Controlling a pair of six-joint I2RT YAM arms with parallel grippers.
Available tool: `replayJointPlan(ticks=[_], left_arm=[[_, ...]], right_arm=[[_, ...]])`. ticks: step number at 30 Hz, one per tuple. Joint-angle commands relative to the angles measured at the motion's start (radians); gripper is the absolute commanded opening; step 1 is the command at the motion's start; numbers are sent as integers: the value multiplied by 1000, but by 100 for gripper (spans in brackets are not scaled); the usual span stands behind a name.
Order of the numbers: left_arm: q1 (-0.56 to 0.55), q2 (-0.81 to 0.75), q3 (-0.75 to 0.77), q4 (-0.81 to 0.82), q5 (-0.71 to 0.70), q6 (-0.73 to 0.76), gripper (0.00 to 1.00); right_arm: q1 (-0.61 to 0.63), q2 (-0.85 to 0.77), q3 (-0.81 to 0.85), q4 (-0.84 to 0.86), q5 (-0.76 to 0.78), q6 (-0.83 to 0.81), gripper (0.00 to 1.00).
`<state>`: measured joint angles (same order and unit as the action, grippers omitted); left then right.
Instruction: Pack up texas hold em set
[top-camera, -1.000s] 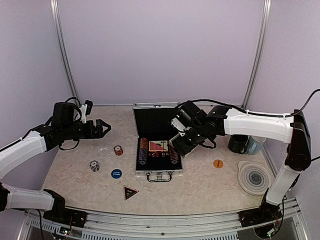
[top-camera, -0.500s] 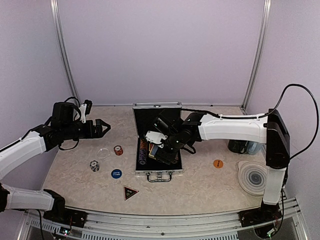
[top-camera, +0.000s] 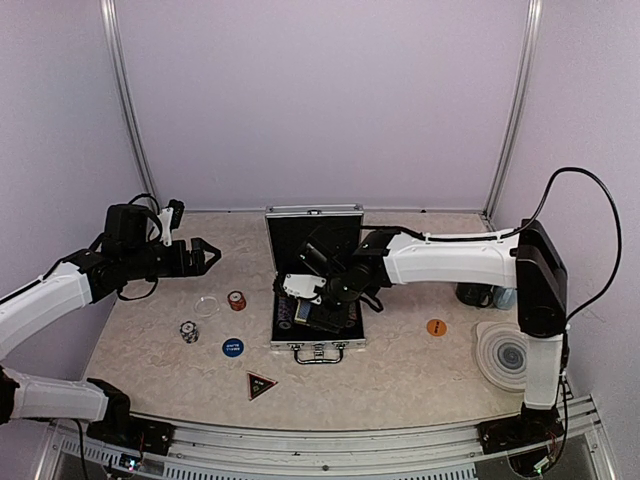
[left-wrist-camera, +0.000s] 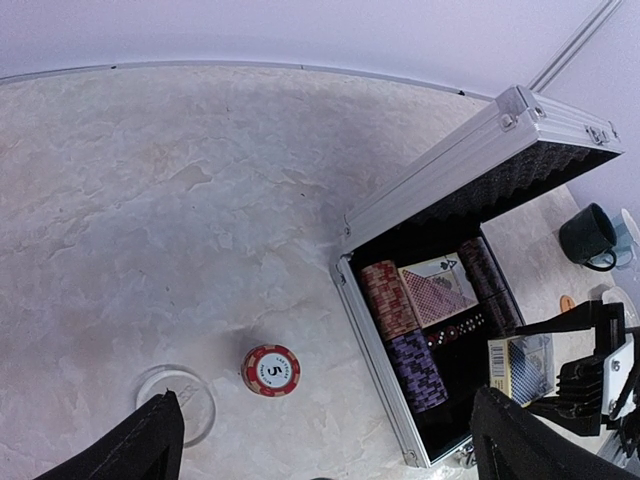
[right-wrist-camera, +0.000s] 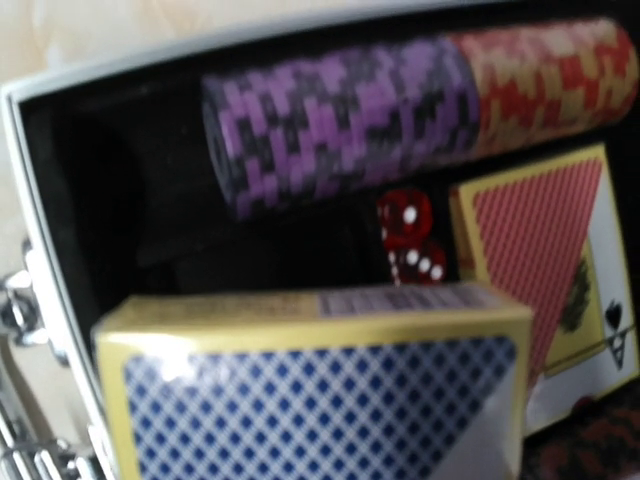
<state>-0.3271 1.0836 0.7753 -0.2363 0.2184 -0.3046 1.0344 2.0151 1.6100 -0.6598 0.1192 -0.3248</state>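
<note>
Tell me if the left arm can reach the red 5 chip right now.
Probably yes. The left gripper hangs open with the red chip bare on the table below it, nothing between; the right gripper, holding the blue deck, is away over the case.

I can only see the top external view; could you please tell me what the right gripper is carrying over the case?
Observer: The right gripper is carrying a blue-backed card deck with a yellow border.
Operator: Is there free space in the case for it?
Observer: The left wrist view shows bare black lining at the handle end of the case, next to the purple chips.
Operator: What does the loose red chip say?
Observer: The red chip on the table reads 5.
</note>
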Motion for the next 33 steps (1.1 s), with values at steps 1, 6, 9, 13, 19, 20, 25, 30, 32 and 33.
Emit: replayJointPlan(ticks=[1, 6, 9, 13, 19, 20, 25, 30, 32, 33], left_arm=[[-4, -14, 9, 8, -13, 10, 99], [-5, -16, 10, 6, -14, 10, 99], [-5, -17, 10, 6, -13, 11, 99], [-3, -16, 10, 6, -10, 12, 99], [3, -11, 12, 9, -1, 10, 99], [4, -10, 12, 9, -1, 10, 99], [6, -10, 10, 10, 1, 10, 99], [6, -8, 10, 8, -1, 9, 99], [8, -8, 10, 8, -1, 10, 99], [8, -8, 10, 8, -1, 10, 99]], right_arm=[[13, 42, 54, 9, 9, -50, 67], [15, 79, 82, 4, 18, -73, 67], [15, 96, 86, 7, 29, -78, 68], [15, 107, 82, 10, 43, -84, 70], [15, 114, 75, 25, 54, -96, 74], [15, 115, 75, 28, 55, -99, 74], [15, 119, 76, 34, 74, -111, 79], [15, 111, 66, 40, 123, -106, 82], [14, 95, 50, 50, 141, -96, 82], [14, 82, 39, 56, 138, -90, 82]])
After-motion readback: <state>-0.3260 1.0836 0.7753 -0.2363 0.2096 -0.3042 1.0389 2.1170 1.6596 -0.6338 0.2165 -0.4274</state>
